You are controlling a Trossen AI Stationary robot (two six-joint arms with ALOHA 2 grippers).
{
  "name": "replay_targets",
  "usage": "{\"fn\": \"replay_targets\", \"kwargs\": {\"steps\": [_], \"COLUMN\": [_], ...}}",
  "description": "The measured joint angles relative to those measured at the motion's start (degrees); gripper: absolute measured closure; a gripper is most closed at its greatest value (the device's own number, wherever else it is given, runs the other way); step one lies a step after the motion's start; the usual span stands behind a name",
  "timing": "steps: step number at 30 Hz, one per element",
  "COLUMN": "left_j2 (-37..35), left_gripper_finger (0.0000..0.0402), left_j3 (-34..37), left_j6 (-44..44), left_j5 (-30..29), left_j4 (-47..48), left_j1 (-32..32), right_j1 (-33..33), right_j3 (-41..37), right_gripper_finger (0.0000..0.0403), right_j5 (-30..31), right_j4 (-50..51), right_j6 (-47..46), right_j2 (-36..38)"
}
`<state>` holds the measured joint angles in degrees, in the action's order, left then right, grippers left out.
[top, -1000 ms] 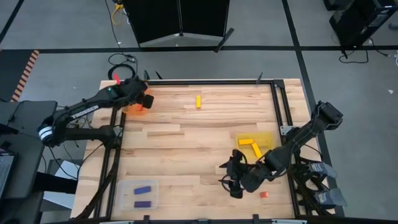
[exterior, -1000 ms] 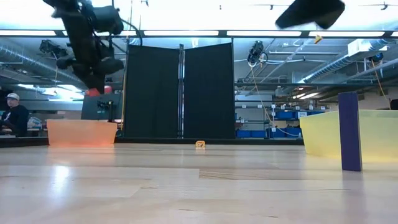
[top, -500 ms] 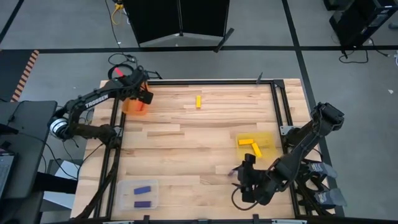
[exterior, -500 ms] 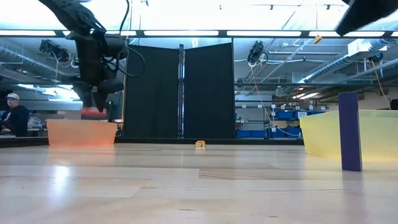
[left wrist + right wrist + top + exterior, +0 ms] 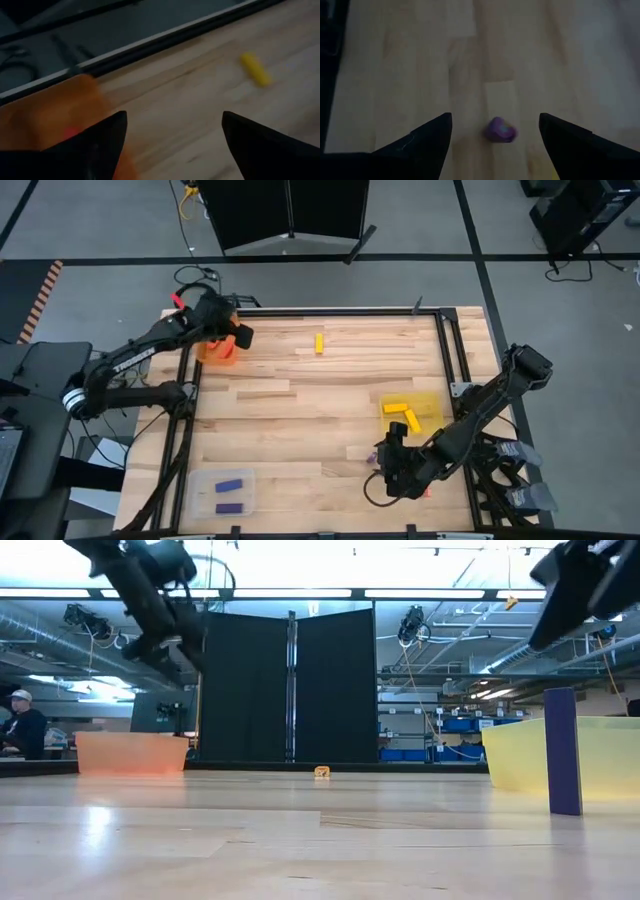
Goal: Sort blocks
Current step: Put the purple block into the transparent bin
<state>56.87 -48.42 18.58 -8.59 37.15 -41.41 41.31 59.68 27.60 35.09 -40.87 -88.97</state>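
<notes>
My left gripper [image 5: 240, 335] hangs open over the orange tray [image 5: 217, 350] at the table's far left corner. A red block [image 5: 72, 132] lies inside that tray. My right gripper [image 5: 384, 457] stands open above a purple block [image 5: 500, 129], which stands upright on its end on the table [image 5: 562, 750]. The fingers are on either side of it and higher, not touching it. A yellow block [image 5: 319, 343] lies alone on the far middle of the table.
A yellow tray [image 5: 428, 402] holding two yellow blocks sits beside the right arm. A clear tray [image 5: 205, 480] with two purple blocks sits at the near left. A red block [image 5: 425, 492] peeks out under the right arm. A person sits beyond the table at left [image 5: 20, 725].
My left gripper has opened over the orange tray and let go of the red block, which has dropped into the tray. It has then risen and tipped up toward level. My right gripper has tipped further down and shifted over the upright purple block.
</notes>
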Motion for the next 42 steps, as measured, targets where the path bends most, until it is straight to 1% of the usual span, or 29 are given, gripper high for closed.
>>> {"fn": "replay_targets", "kwargs": {"steps": [4,9,13,18,26,33,38,42], "left_j2": [-4.0,-7.1,-8.0,-7.8,-7.8,-7.8,-7.8,-7.8], "left_gripper_finger": [0.0079,0.0087,0.0092,0.0098,0.0103,0.0104,0.0104,0.0104], "left_j3": [0.0,0.0,0.0,0.0,0.0,0.0,0.0,0.0], "left_j6": [2.1,4.6,6.1,7.0,7.2,7.2,7.2,7.2], "left_j5": [0.7,-1.2,-2.9,-5.2,-6.3,-6.5,-6.5,-6.5], "left_j4": [-0.6,-2.5,-4.3,-5.8,-7.0,-7.0,-7.0,-7.1], "left_j1": [5.7,13.0,17.5,21.3,23.5,23.7,23.7,23.7], "right_j1": [-0.9,-2.2,-3.0,-3.2,-3.2,-3.2,-3.2,-3.2], "right_j3": [-2.7,-5.9,-8.2,-10.3,-13.9,-16.4,-17.2,-17.2], "right_gripper_finger": [0.0094,0.0095,0.0094,0.01,0.011,0.0115,0.0126,0.0144], "right_j5": [-1.3,-1.4,-1.4,-1.4,-1.4,-1.3,-0.8,-0.7], "right_j4": [-3.3,-7.9,-11.0,-14.3,-19.1,-23.9,-24.1,-24.4], "right_j6": [0.4,0.2,-0.1,-0.1,-1.2,-1.3,-2.6,-2.2], "right_j2": [0.0,0.0,0.0,0.0,0.0,0.0,0.0,0.0]}}
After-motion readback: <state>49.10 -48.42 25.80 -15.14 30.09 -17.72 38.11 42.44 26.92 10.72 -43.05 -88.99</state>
